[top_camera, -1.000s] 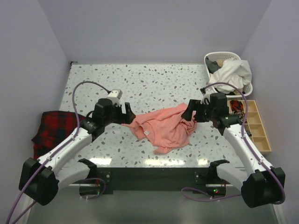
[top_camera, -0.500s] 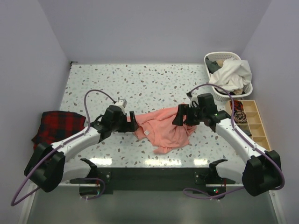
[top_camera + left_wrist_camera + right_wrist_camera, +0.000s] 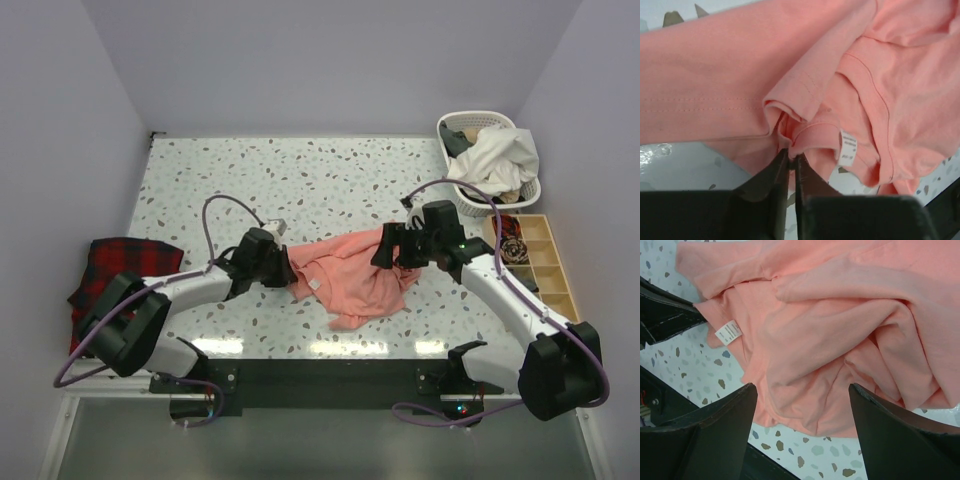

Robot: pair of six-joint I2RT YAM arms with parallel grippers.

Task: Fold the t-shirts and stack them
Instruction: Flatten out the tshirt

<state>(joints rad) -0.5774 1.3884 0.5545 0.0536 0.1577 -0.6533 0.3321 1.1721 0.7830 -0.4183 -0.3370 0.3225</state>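
Salmon-pink t-shirt [image 3: 355, 275]: we count one, lying crumpled and unfolded on the speckled table [image 3: 300, 170], near its front edge and between the two arms. One white label [image 3: 847, 147] shows at the shirt's neckline.

We see two grippers at the shirt. The left gripper [image 3: 791, 152] sits low at the shirt's left edge, and in its wrist view the two fingers are pinched nearly together with a fold of pink cloth beside the neckline caught between them. The right gripper [image 3: 802, 390] is over the shirt's right part with its two fingers spread wide. The bunched cloth lies between and below them, and we cannot tell whether they touch it.

Elsewhere we count one red-and-black plaid cloth [image 3: 120, 270] at the table's left edge, one white laundry basket [image 3: 478, 114] heaped with clothes at the far right corner, and one wooden tray [image 3: 555, 270] with compartments just in front of the basket.
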